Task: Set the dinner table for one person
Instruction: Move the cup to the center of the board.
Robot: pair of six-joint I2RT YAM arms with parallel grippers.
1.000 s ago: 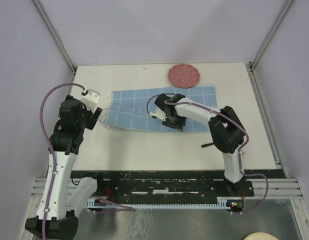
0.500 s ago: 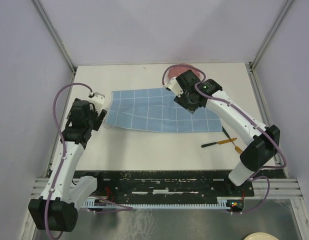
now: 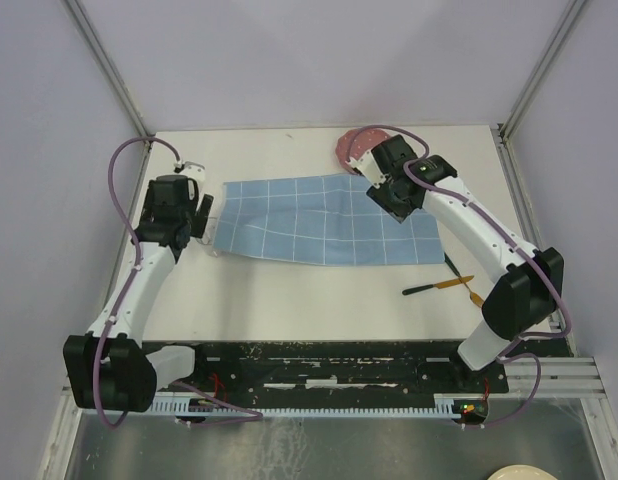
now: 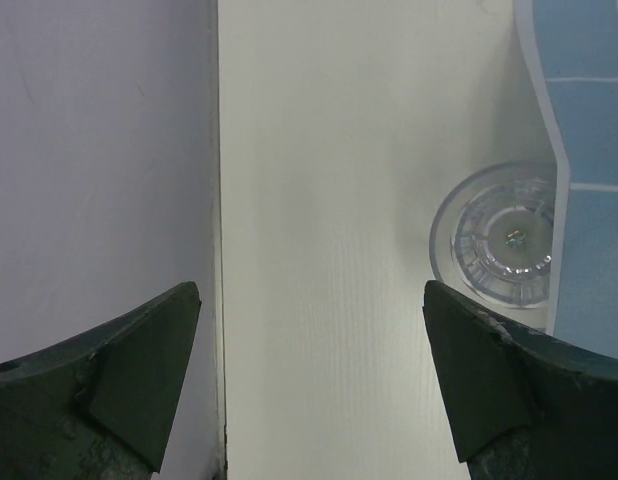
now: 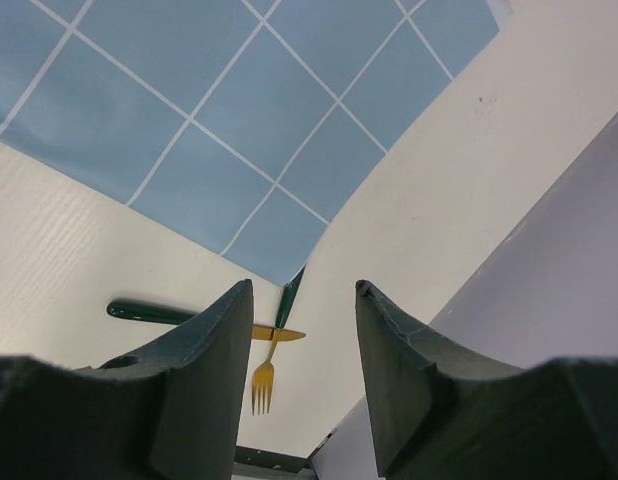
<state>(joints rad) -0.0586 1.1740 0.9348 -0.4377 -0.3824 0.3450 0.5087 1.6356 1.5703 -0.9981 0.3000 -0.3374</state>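
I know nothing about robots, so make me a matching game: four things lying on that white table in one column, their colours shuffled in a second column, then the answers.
Things:
1. plate
2. fork
3. glass
4. placemat

Colours:
A. blue with white grid lines
B. clear
C. pink, speckled
D. yellow

Pairs: 1-C, 2-D, 3-B, 4-A
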